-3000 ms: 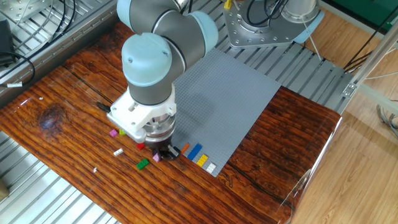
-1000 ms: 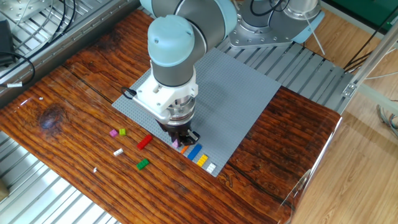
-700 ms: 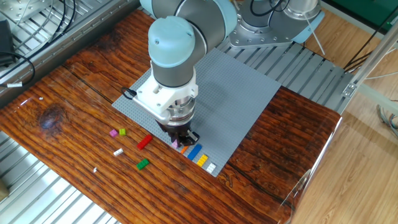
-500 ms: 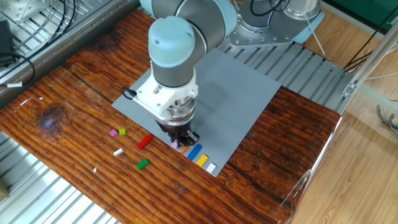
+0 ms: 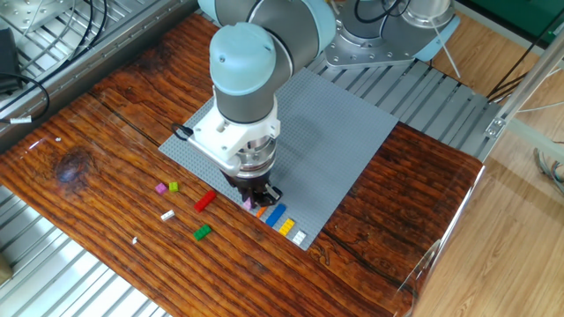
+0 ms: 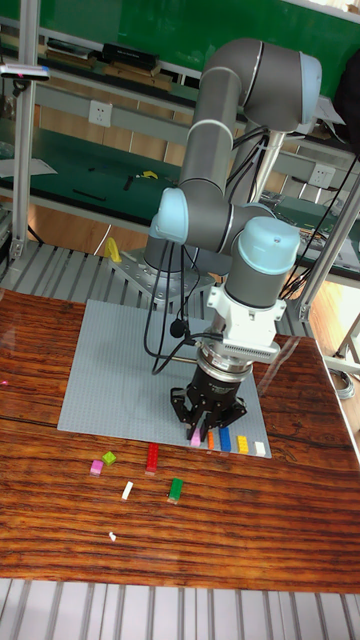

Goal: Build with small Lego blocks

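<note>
My gripper point(image 5: 254, 202) points straight down at the front edge of the grey baseplate point(image 5: 330, 132), shut on a small pink brick point(image 5: 248, 204). In the tall fixed view the pink brick point(image 6: 195, 437) sticks out below the gripper point(image 6: 204, 430), right at plate level. Just to its right runs a row of bricks on the plate: orange point(image 5: 262, 211), blue point(image 5: 276, 214), yellow point(image 5: 286, 225) and white point(image 5: 300, 237). Loose on the wooden table lie a red brick point(image 5: 204, 201), a green one point(image 5: 203, 232), a white one point(image 5: 167, 215), a lime one point(image 5: 174, 186) and another pink one point(image 5: 160, 187).
The arm's wrist and a black cable point(image 5: 183, 133) hang over the plate's left corner. A tiny white piece point(image 5: 135, 239) lies near the table's front edge. Metal slats border the table in front and behind; the arm's base point(image 5: 370, 40) stands behind the plate.
Since three seconds ago the gripper has carried the pink brick from the table up to the plate's front edge, uncovering the red brick. Over the last second nothing has moved.
</note>
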### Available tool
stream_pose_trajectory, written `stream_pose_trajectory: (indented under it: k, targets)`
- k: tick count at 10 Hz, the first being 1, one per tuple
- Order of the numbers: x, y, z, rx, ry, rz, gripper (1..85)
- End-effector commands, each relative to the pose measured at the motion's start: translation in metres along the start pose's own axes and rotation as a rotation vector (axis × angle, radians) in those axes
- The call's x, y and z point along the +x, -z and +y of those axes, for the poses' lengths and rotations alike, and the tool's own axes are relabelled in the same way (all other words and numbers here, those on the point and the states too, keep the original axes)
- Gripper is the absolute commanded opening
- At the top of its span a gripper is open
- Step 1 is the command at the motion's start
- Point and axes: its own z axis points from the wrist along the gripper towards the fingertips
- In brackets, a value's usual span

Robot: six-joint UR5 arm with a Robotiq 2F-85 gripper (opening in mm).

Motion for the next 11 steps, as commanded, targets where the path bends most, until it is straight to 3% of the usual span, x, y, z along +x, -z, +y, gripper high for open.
stream_pose_trajectory:
  k: [1,11]
  targets:
    - [-0.0007,0.0006,0.0012,-0.011,-0.011,0.001,12.7]
    - [0.0022,-0.0002,0.0022,-0.014,-0.018,0.013,12.7]
